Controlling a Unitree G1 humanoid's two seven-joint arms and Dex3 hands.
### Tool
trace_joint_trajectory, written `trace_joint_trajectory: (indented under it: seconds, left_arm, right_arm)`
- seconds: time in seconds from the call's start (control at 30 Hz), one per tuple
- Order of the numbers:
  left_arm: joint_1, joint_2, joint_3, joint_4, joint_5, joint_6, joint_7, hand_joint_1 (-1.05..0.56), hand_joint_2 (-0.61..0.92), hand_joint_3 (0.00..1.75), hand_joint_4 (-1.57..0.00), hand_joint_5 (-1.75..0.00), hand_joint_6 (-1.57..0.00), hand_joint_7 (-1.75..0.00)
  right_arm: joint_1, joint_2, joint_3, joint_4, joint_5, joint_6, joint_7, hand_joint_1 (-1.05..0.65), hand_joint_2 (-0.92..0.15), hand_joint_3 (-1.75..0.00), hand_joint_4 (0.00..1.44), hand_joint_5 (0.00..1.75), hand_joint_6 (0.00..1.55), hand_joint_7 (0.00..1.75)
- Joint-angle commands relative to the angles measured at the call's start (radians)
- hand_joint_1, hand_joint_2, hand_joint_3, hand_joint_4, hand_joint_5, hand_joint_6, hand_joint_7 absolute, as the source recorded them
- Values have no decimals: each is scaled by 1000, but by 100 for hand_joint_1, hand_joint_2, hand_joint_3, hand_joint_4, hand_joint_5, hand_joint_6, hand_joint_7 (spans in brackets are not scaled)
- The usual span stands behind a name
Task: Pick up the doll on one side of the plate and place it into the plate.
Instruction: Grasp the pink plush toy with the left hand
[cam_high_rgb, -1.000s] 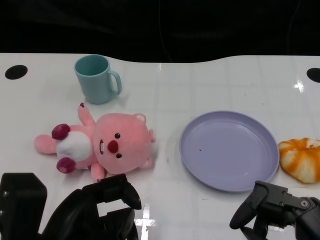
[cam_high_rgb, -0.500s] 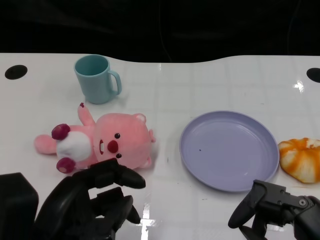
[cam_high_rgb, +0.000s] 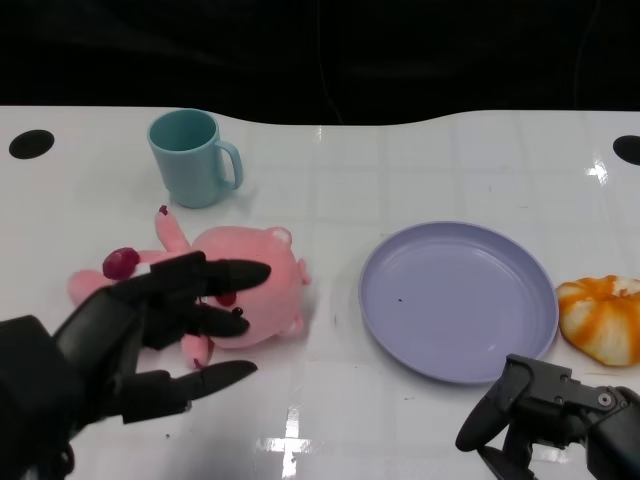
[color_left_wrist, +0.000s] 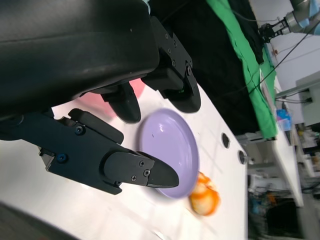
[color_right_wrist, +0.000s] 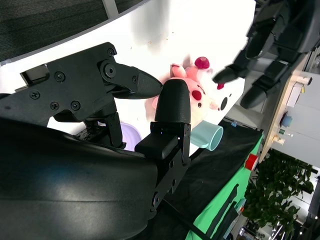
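Observation:
The pink plush doll (cam_high_rgb: 262, 285) lies on its back on the white table, left of the empty lilac plate (cam_high_rgb: 470, 310). My left hand (cam_high_rgb: 150, 335) hovers over the doll's body with fingers spread, holding nothing and hiding the doll's belly and one foot. Whether it touches the doll I cannot tell. My right hand (cam_high_rgb: 545, 415) hovers near the plate's front edge, fingers closed and empty. The right wrist view shows the doll (color_right_wrist: 202, 97) with the left hand (color_right_wrist: 272, 47) above it. The left wrist view shows the plate (color_left_wrist: 172, 145) beyond my fingers.
A teal mug (cam_high_rgb: 193, 157) stands behind the doll. An orange and white bun-like object (cam_high_rgb: 603, 317) lies just right of the plate. The table's back edge meets a black backdrop, and dark round holes mark its far corners.
My left hand has risen from the front edge and reached forward over the doll, its fingers uncurling and spreading. The right hand, doll and plate have stayed put.

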Motion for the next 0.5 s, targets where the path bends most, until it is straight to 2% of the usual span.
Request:
trace_joint_trajectory:
  seconds: [0.03,0.3,0.43,0.5]
  left_arm:
    - [-37,52,16,6,64,-29,-5,-63,92,11,-9,-73,-34,-16]
    - [-143,170,-6,64,257,-60,-24,-63,92,4,0,-63,-27,-6]
    - [-199,239,-51,91,405,-60,-30,-66,92,3,0,-56,-25,-4]
    - [-212,247,-61,98,444,-59,-32,-65,92,2,0,-54,-25,-4]
  right_arm:
    - [1,-8,-8,3,5,8,0,-25,-74,-72,64,164,57,133]
    - [3,-8,-6,-4,-2,16,-4,-26,-75,-71,64,164,57,133]
    - [4,-9,-4,0,-5,6,-4,-26,-76,-71,64,164,57,133]
    - [4,-8,-4,-1,-6,7,-5,-26,-76,-70,64,164,57,133]
